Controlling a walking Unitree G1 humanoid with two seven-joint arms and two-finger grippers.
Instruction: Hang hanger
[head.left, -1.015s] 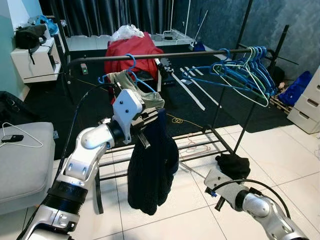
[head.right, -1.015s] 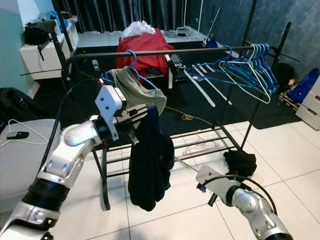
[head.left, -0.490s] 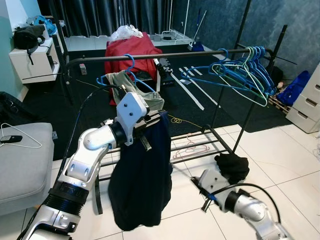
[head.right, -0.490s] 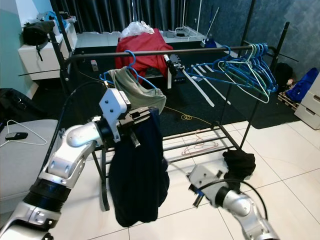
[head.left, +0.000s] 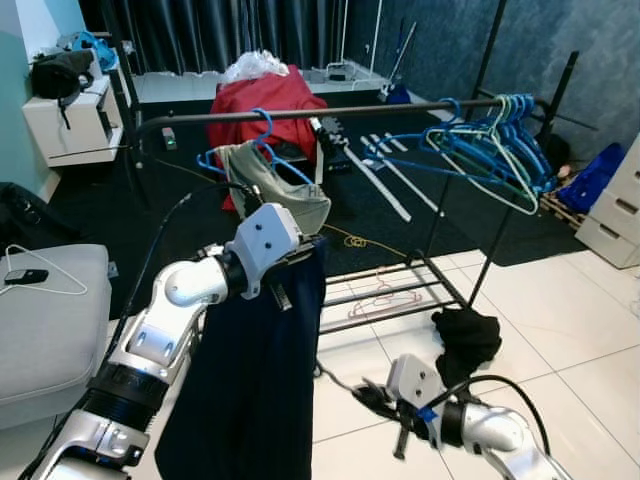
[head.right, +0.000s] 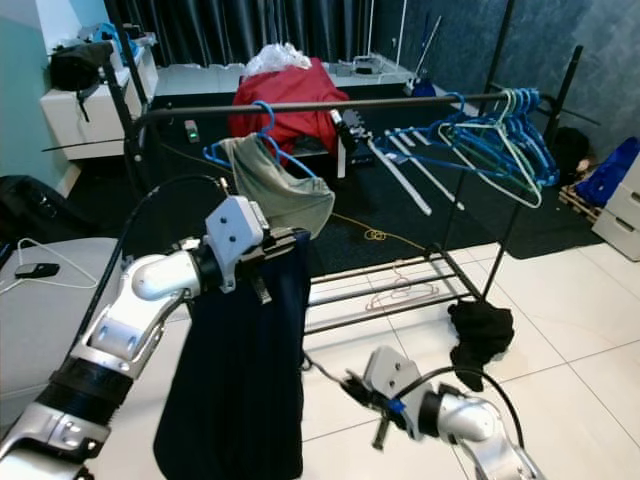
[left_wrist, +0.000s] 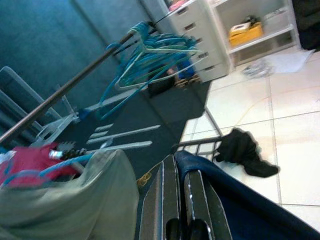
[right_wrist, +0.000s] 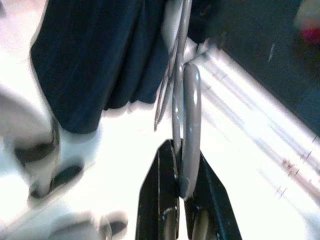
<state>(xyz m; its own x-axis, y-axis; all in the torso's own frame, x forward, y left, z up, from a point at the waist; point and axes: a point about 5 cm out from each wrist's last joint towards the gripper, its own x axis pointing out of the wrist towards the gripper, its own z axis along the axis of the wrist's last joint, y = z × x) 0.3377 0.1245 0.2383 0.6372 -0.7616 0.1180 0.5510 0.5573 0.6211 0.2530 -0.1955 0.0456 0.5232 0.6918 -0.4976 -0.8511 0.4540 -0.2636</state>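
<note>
A dark clothes rail crosses the room, with a bunch of blue hangers at its right end. Near its left end hangs one blue hanger carrying a grey-green garment. My left gripper is shut on the top of a navy garment, which hangs down in front of the rack. Its fingers pinch the navy cloth. Low above the tiles, my right gripper is shut on a grey hanger, right beside the navy garment's hem.
A black cloth lies on the tiles by the rack's lower bars. A grey seat with a phone and a white hanger stands on the left. White drawers are at the right, a red-covered heap behind the rail.
The navy garment has spread wider and hangs lower under my left gripper. My right gripper has moved left with the grey hanger, up to the garment's lower edge.
</note>
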